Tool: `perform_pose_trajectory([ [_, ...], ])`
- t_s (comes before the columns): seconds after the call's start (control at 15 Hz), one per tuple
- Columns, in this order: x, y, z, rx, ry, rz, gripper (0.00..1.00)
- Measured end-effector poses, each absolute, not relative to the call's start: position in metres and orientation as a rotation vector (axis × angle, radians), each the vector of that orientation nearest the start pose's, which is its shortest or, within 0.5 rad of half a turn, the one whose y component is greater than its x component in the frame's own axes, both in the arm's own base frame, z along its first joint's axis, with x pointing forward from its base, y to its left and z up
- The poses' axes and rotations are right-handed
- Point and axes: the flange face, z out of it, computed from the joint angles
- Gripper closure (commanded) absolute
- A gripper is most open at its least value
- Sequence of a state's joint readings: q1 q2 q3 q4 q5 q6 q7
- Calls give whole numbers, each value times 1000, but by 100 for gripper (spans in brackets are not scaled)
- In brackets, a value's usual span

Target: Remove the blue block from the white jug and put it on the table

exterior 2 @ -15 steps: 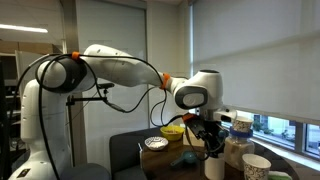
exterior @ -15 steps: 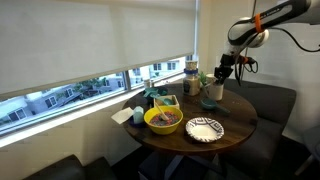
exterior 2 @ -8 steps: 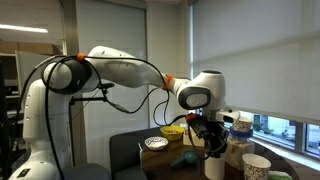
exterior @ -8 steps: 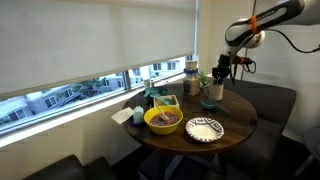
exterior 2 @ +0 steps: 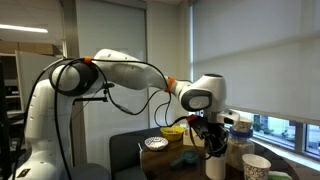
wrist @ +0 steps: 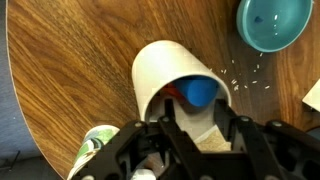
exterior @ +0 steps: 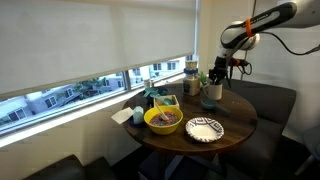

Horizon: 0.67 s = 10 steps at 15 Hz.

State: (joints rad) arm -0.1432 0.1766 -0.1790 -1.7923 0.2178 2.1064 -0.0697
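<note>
The white jug point(wrist: 165, 75) stands on the round dark brown table point(wrist: 70, 70). In the wrist view I look down into it and see the blue block point(wrist: 201, 92) inside, near the rim, with something red beside it. My gripper point(wrist: 200, 122) is open right above the jug's mouth, its fingers apart over the rim and touching nothing. In both exterior views the gripper point(exterior: 218, 72) point(exterior 2: 210, 142) hangs just above the jug point(exterior: 211, 94) point(exterior 2: 215, 166) at the table's point(exterior: 235, 115) far side.
A teal bowl point(wrist: 273, 22) sits close to the jug. A yellow bowl point(exterior: 163, 120) and a patterned plate point(exterior: 204, 130) stand nearer the front. A jar point(exterior: 190, 72) and a cup point(exterior 2: 256, 166) are near the window. A green can point(wrist: 95, 145) is beside the jug.
The arm has shifted slightly over the jug, towards the window side. The jug and block have not moved.
</note>
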Motion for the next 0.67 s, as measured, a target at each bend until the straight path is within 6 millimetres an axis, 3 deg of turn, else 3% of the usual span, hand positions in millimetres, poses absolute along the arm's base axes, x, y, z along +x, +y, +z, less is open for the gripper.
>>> perform_pose_trajectory([
  [0.2, 596, -179, 461, -2950, 506, -202, 71],
  [0.27, 595, -179, 460, -2948, 505, -181, 84],
  [0.33, 593, -180, 460, -2945, 506, -160, 90],
  [0.67, 588, -191, 463, -2936, 528, -120, 90],
])
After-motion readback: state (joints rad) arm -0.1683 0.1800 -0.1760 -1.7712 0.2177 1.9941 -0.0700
